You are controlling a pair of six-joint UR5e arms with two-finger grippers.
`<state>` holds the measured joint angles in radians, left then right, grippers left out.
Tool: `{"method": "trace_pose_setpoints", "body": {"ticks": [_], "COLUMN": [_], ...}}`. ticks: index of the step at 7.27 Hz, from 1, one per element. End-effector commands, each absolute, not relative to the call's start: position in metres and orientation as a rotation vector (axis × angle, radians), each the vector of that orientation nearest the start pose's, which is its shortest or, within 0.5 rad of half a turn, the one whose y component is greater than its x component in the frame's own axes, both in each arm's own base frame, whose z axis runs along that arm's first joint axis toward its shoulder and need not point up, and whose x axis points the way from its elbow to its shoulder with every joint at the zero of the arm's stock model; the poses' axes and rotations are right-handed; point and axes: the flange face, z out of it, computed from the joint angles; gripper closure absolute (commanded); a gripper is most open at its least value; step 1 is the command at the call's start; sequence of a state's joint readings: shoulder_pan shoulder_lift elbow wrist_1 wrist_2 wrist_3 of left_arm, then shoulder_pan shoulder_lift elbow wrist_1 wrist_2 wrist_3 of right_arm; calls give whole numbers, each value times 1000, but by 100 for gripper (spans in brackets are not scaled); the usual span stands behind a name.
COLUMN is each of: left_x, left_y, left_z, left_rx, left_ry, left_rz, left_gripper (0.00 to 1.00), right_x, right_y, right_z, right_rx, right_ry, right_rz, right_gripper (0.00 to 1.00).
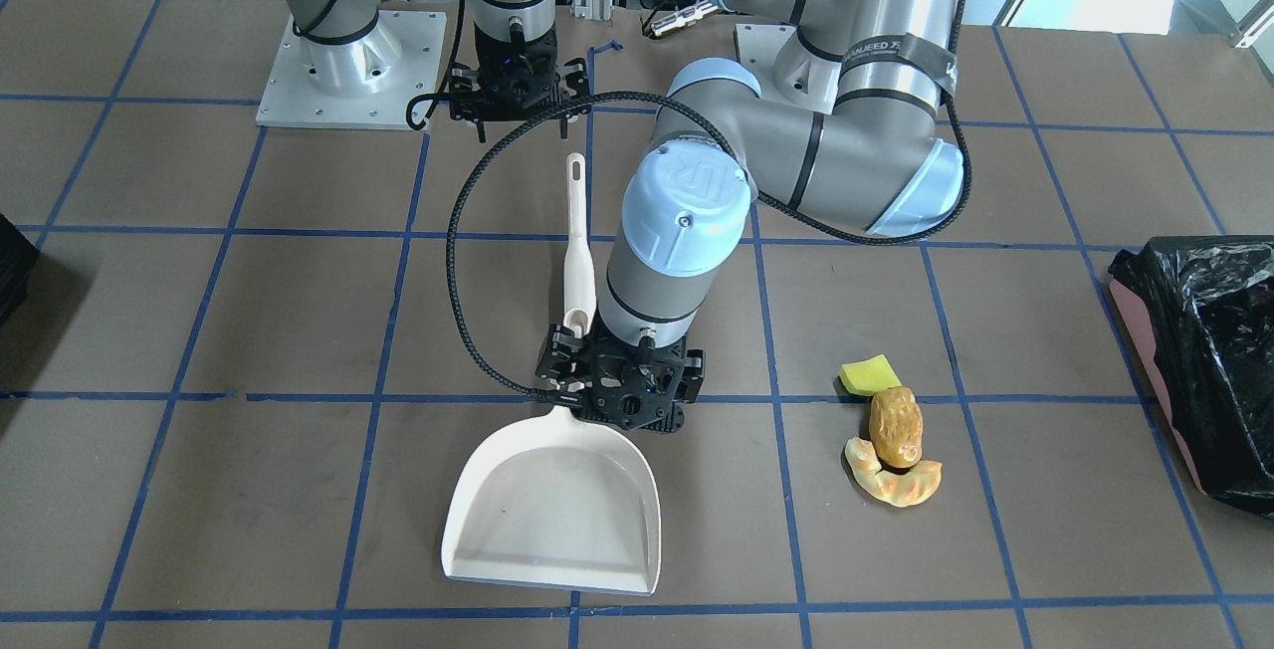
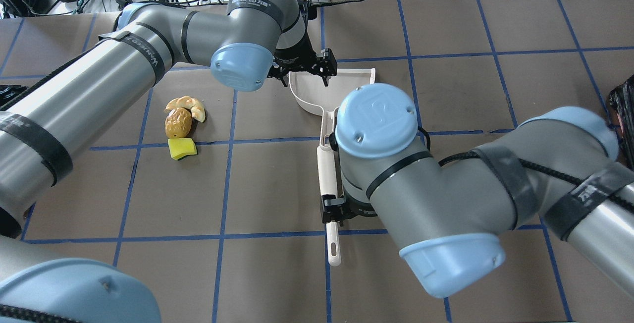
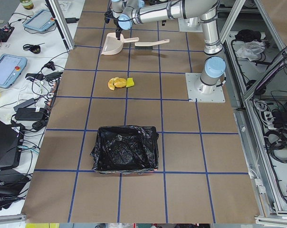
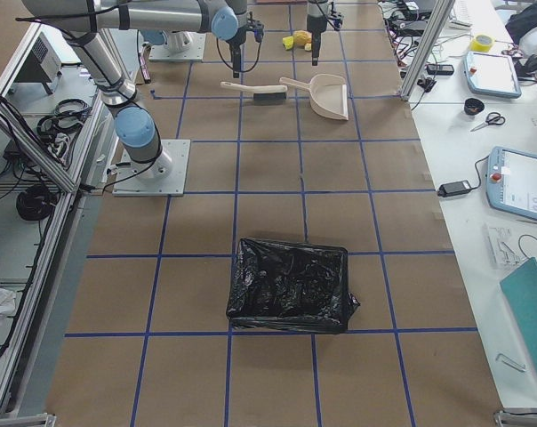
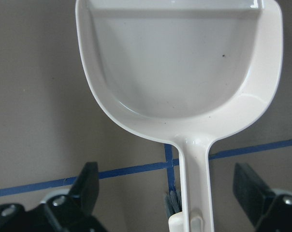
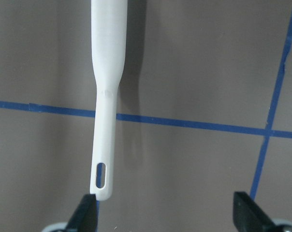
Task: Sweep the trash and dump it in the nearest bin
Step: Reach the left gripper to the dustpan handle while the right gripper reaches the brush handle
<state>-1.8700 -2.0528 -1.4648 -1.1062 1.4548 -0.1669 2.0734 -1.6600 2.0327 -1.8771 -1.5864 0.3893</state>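
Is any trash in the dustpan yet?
No, the dustpan is bare inside, and the three trash bits sit together off to its side.

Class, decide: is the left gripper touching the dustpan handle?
Apart. In the left wrist view the left gripper straddles the dustpan handle, with bare table on either side.

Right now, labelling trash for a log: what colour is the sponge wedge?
Yellow-green; the wedge shows best in the front-facing view.

Open table (image 1: 1035, 330) between trash (image 1: 895, 425) and bin (image 1: 1199, 330), left hand (image 1: 619, 390) astride dustpan handle (image 5: 194, 174)
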Motion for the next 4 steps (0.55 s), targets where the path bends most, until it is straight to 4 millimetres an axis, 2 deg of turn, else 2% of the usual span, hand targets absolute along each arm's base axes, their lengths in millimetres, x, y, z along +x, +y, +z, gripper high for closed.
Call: {"method": "trace_pose_setpoints", "body": {"ticks": [1, 3, 4], "left_x": [-367, -369, -371], "left_y": [-582, -576, -567], "left_z": [283, 262, 256], "left_rx": [327, 349, 434], "left_ry": [3250, 3234, 3203], "left_rz": [-31, 82, 172], "left_gripper": [0, 0, 0], "right_x": [346, 355, 359], "right_y": [-275, -271, -275], "right_z": [274, 261, 257], "right_rx": [-145, -135, -134], "right_ry": [3262, 3265, 3244], "right_rz": [124, 151, 143], "right_gripper": [4, 8, 11]}}
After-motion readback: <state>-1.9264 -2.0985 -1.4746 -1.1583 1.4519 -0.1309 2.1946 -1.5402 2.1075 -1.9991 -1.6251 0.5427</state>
